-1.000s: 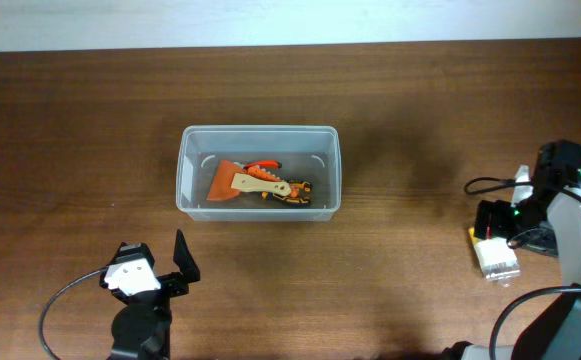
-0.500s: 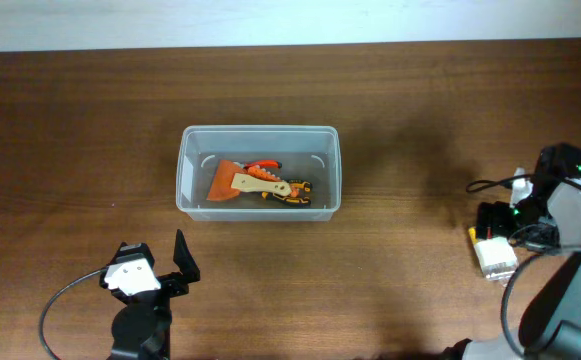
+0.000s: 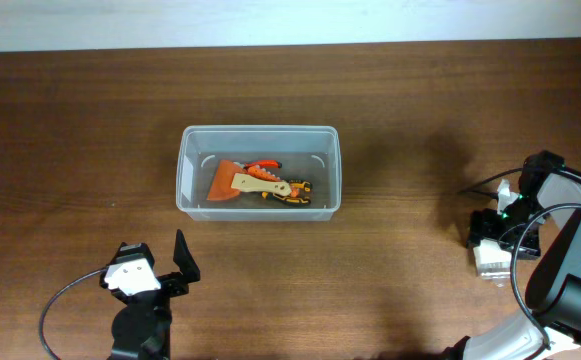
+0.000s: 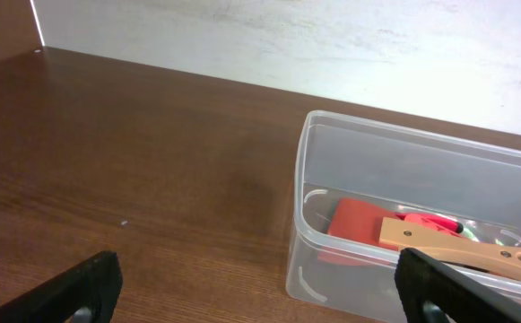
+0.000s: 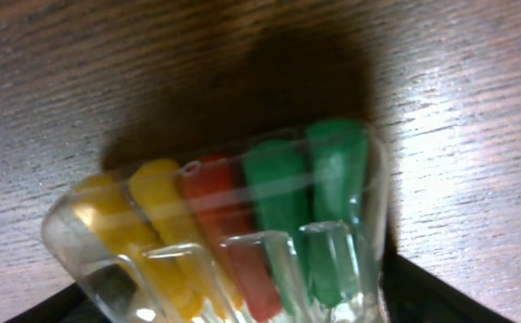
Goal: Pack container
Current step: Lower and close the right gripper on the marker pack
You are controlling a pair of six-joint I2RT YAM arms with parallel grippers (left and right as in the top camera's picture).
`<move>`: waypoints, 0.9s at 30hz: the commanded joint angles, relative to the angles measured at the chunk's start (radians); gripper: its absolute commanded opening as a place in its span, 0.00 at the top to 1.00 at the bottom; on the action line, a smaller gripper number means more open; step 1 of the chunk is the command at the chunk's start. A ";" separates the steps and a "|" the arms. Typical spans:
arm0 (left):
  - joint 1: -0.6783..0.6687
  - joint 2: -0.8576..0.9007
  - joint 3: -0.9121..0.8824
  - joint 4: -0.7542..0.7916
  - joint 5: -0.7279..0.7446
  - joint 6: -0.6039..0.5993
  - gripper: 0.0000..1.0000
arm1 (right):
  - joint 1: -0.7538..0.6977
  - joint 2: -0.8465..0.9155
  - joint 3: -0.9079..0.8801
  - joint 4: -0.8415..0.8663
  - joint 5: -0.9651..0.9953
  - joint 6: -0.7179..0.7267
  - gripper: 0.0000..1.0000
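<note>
The container (image 3: 258, 140) is a clear plastic tub at the table's middle. It holds an orange scraper (image 3: 232, 182) with a wooden handle and orange-handled pliers (image 3: 288, 188). It also shows in the left wrist view (image 4: 350, 269). My left gripper (image 3: 155, 258) is open and empty, in front of the tub and to its left (image 4: 260, 301). My right gripper (image 3: 490, 240) is at the far right, closing on a small clear case of coloured bits (image 5: 233, 224), which also shows from overhead (image 3: 492, 258).
Black cables (image 3: 475, 186) trail by the right arm near the table's right edge. A pale wall (image 4: 332, 36) runs behind the far edge of the brown wooden table (image 3: 420, 120).
The right arm has turned and drawn in to the left. The small case is still in about the same place. The left arm and tub have not moved.
</note>
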State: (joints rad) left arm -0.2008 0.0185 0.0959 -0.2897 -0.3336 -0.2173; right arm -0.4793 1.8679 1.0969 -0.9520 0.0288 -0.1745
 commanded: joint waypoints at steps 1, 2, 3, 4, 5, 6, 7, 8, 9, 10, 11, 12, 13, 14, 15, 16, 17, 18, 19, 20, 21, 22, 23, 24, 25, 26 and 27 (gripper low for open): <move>-0.004 -0.005 -0.003 -0.002 -0.003 0.009 0.01 | -0.005 0.034 -0.010 0.024 0.005 0.058 0.20; -0.004 -0.005 -0.003 -0.002 -0.003 0.009 0.01 | -0.005 0.034 -0.010 0.026 0.005 0.060 0.23; -0.004 -0.005 -0.003 -0.002 -0.003 0.009 0.01 | -0.005 0.034 -0.010 0.026 0.004 0.060 0.27; -0.004 -0.005 -0.003 -0.002 -0.003 0.009 0.01 | -0.005 0.034 -0.008 0.027 0.000 0.060 0.28; -0.004 -0.005 -0.003 -0.002 -0.003 0.009 0.01 | -0.005 0.034 -0.006 0.030 -0.007 0.060 0.30; -0.004 -0.005 -0.003 -0.002 -0.003 0.009 0.01 | -0.005 0.034 0.000 0.030 -0.021 0.060 0.31; -0.004 -0.005 -0.003 -0.002 -0.003 0.009 0.01 | -0.005 0.034 0.007 0.029 -0.032 0.060 0.31; -0.004 -0.005 -0.003 -0.002 -0.003 0.009 0.01 | -0.005 0.034 0.018 0.025 -0.045 0.060 0.27; -0.004 -0.005 -0.003 -0.002 -0.003 0.009 0.01 | -0.005 0.034 0.031 0.021 -0.057 0.060 0.26; -0.004 -0.005 -0.003 -0.002 -0.003 0.009 0.01 | -0.005 0.034 0.042 0.014 -0.070 0.060 0.25; -0.004 -0.005 -0.003 -0.002 -0.003 0.009 0.01 | -0.005 0.034 0.055 0.006 -0.082 0.060 0.28; -0.004 -0.005 -0.003 -0.002 -0.003 0.009 0.01 | -0.005 0.034 0.069 -0.003 -0.092 0.060 0.34; -0.004 -0.005 -0.003 -0.002 -0.003 0.009 0.01 | -0.005 0.034 0.082 -0.014 -0.101 0.060 0.38; -0.004 -0.005 -0.003 -0.002 -0.003 0.009 0.01 | -0.005 0.034 0.096 -0.024 -0.107 0.060 0.43; -0.004 -0.005 -0.003 -0.002 -0.003 0.009 0.01 | -0.005 0.034 0.112 -0.037 -0.109 0.060 0.49; -0.004 -0.005 -0.003 -0.002 -0.003 0.009 0.01 | -0.005 0.034 0.125 -0.048 -0.109 0.060 0.53; -0.004 -0.005 -0.003 -0.002 -0.003 0.009 0.01 | -0.005 0.034 0.137 -0.056 -0.109 0.060 0.55; -0.004 -0.005 -0.003 -0.002 -0.003 0.009 0.01 | -0.005 0.033 0.151 -0.068 -0.109 0.060 0.55; -0.004 -0.005 -0.003 -0.002 -0.003 0.009 0.01 | -0.005 0.033 0.161 -0.076 -0.109 0.060 0.55; -0.004 -0.005 -0.003 -0.002 -0.003 0.009 0.01 | -0.005 0.032 0.172 -0.085 -0.109 0.060 0.55; -0.004 -0.005 -0.003 -0.002 -0.003 0.009 0.01 | -0.005 0.031 0.182 -0.093 -0.109 0.060 0.55; -0.004 -0.005 -0.003 -0.002 -0.003 0.009 0.01 | -0.005 0.029 0.198 -0.106 -0.113 0.060 0.55; -0.004 -0.005 -0.003 -0.002 -0.003 0.009 0.01 | -0.004 0.027 0.211 -0.115 -0.119 0.060 0.55; -0.004 -0.005 -0.003 -0.002 -0.003 0.009 0.01 | -0.004 0.023 0.227 -0.126 -0.135 0.060 0.55; -0.004 -0.005 -0.003 -0.002 -0.003 0.009 0.01 | -0.004 0.020 0.247 -0.139 -0.154 0.060 0.55; -0.004 -0.005 -0.003 -0.002 -0.003 0.009 0.01 | -0.004 0.016 0.269 -0.153 -0.174 0.060 0.55; -0.004 -0.005 -0.003 -0.002 -0.003 0.009 0.01 | -0.003 0.011 0.289 -0.166 -0.188 0.060 0.55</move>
State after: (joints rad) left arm -0.2008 0.0185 0.0959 -0.2897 -0.3336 -0.2173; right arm -0.4793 1.8919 1.3174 -1.0988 -0.0948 -0.1150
